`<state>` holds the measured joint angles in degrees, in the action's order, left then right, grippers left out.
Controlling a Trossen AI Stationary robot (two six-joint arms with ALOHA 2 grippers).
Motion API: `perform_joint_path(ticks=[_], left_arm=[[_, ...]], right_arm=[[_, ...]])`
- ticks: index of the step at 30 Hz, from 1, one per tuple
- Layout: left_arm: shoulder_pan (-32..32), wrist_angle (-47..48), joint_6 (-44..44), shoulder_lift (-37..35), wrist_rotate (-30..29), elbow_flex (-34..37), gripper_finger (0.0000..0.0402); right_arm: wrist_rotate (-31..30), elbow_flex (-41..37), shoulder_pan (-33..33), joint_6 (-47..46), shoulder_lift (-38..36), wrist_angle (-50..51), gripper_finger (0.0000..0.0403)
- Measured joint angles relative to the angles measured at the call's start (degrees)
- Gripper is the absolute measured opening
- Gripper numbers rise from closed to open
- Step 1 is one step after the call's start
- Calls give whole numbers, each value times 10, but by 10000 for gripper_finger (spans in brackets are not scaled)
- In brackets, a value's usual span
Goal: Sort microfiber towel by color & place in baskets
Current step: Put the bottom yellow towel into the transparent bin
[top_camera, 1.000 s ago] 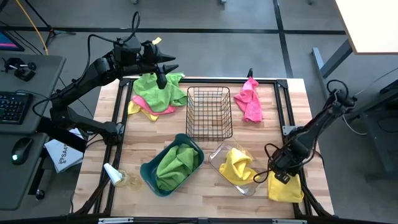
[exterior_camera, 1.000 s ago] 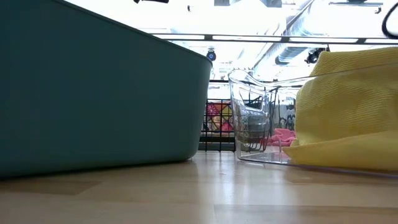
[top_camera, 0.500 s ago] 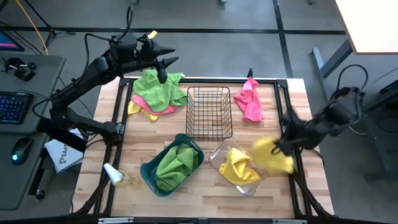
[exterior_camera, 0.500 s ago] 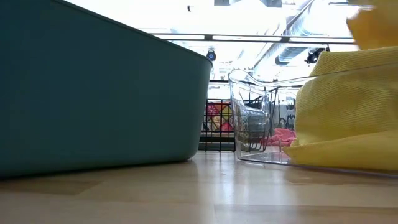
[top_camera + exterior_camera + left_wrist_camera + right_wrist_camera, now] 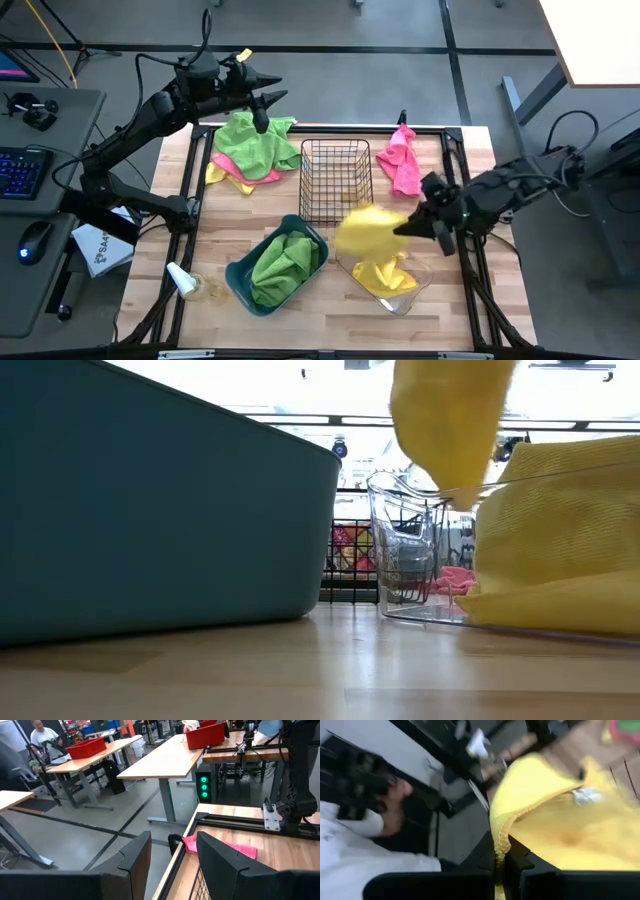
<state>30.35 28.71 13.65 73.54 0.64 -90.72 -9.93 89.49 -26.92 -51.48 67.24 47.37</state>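
Right gripper (image 5: 412,228) clenched on hem of yellow microfiber towel (image 5: 365,230), cloth hanging above clear transparent plastic bin (image 5: 415,287) that already holds folded yellow towel (image 5: 382,272) (colour match, so likely drop spot).

Left gripper (image 5: 268,99) released, holding nothing, poised over far-left pile of green, pink and yellow towels (image 5: 252,152), probably waiting for next pick.

Teal plastic bin (image 5: 240,277) holds green towel (image 5: 284,262). Black wire-mesh basket (image 5: 336,180) looks unfilled; loose pink towel (image 5: 402,161) just beside it.

Partly readable writing on white package left of table.
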Motion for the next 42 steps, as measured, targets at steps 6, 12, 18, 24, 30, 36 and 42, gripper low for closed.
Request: perform_joint_path(ticks=[6,12,18,24,30,36,42], left_arm=[[0,1,0,0,0,0,147],[0,2,0,0,0,0,147],[0,2,0,0,3,0,147],[0,2,0,0,3,0,147],[0,10,0,0,3,0,147],[0,27,0,0,15,0,147],[0,37,0,0,35,0,147]], right_arm=[[5,-1,0,-80,7,139,0],[66,-1,1,-115,37,232,0],[127,-1,1,-50,112,240,0],[170,-1,21,54,209,240,0],[179,-45,48,110,275,228,0],[189,-171,67,20,277,130,0],[211,-228,68,-70,276,23,5]])
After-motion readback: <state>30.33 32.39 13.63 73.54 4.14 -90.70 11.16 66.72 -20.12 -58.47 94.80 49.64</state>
